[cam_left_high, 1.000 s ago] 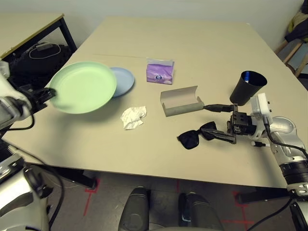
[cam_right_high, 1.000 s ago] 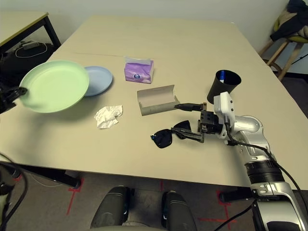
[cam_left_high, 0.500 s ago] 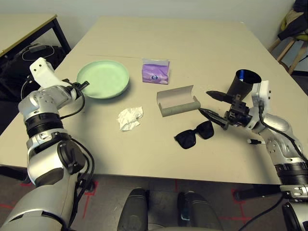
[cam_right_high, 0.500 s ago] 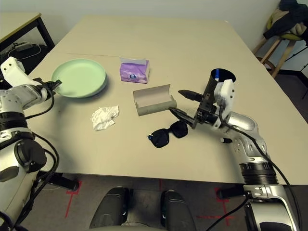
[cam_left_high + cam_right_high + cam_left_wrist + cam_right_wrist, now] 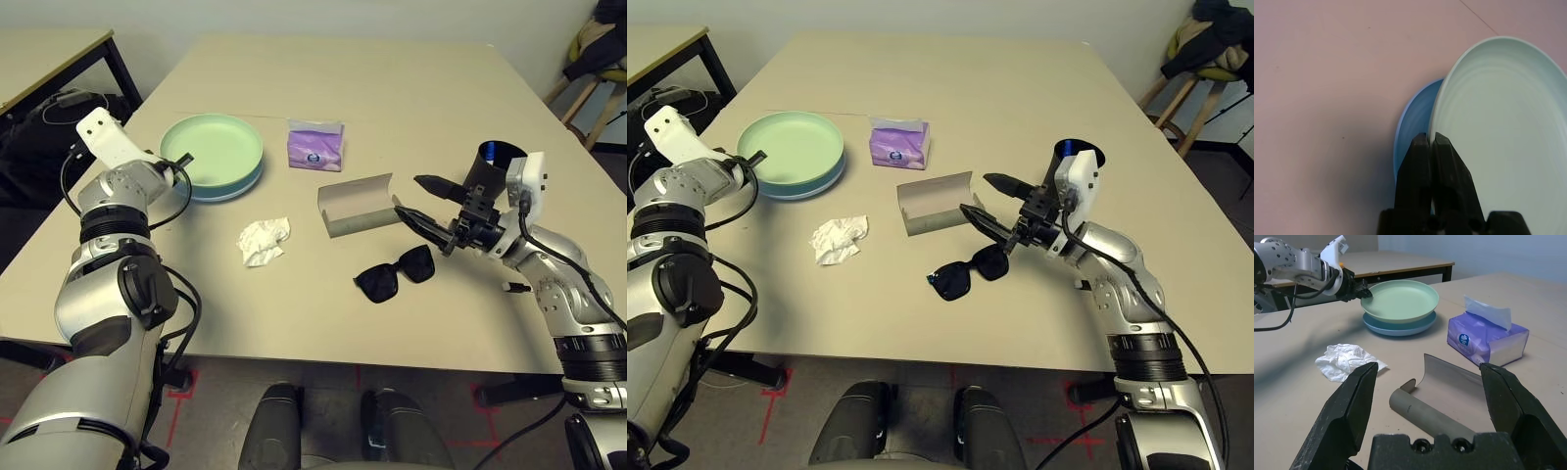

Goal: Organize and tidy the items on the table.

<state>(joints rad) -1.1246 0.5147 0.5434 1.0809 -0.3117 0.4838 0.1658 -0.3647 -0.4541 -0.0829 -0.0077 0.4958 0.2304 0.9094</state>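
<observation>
The left tool [image 5: 1428,147] is clamped on the green plate [image 5: 217,149], held just above the blue plate [image 5: 1413,120]. The right tool [image 5: 421,202] gapes wide beside the case [image 5: 358,206].

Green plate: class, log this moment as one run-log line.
left gripper: shut on green plate | green plate: held just above blue plate | right gripper: jaws open, empty, at glasses case

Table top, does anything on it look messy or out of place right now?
Yes. A crumpled white tissue lies loose in front of the plates, the grey glasses case sits open and empty, and the black sunglasses lie outside it, just in front.
</observation>
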